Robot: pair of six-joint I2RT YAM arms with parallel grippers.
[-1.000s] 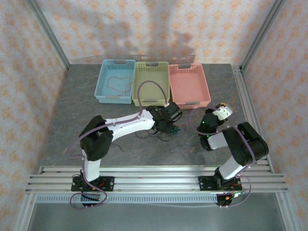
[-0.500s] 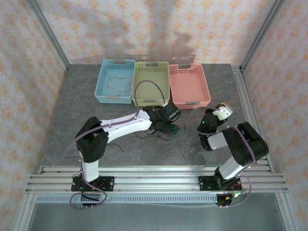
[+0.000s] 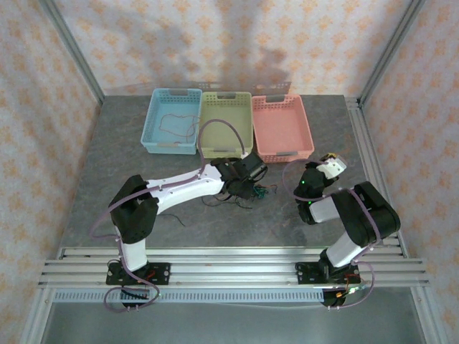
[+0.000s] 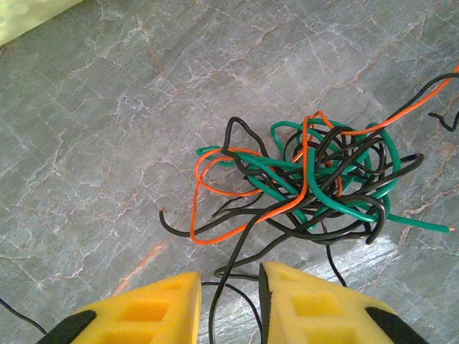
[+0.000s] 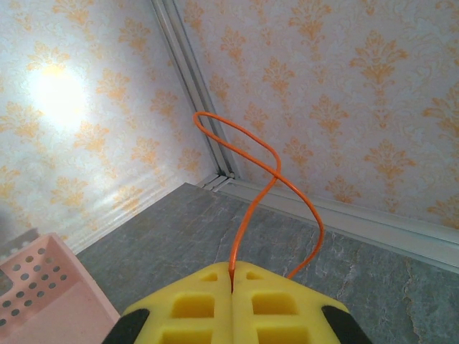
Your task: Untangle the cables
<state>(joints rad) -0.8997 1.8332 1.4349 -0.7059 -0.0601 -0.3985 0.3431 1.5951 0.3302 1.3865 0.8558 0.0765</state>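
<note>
One blue basket (image 3: 172,92), one green basket (image 3: 225,94), one pink basket (image 3: 277,99) at the far edge, one thin wire (image 3: 172,123) in the blue one, one tangle of cables (image 4: 315,179) mid-table in three colours, one orange cable (image 5: 265,186) at right, two arms (image 3: 179,188)

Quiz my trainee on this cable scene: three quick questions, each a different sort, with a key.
1. True or false: the right claw is shut on an orange cable.
2. Which basket holds a thin cable? A the blue basket, B green, C pink.
3. Fill in: the tangle in front of the left claw mixes black, orange and ____ cables.
Key: 1 true; 2 A; 3 green.
</note>
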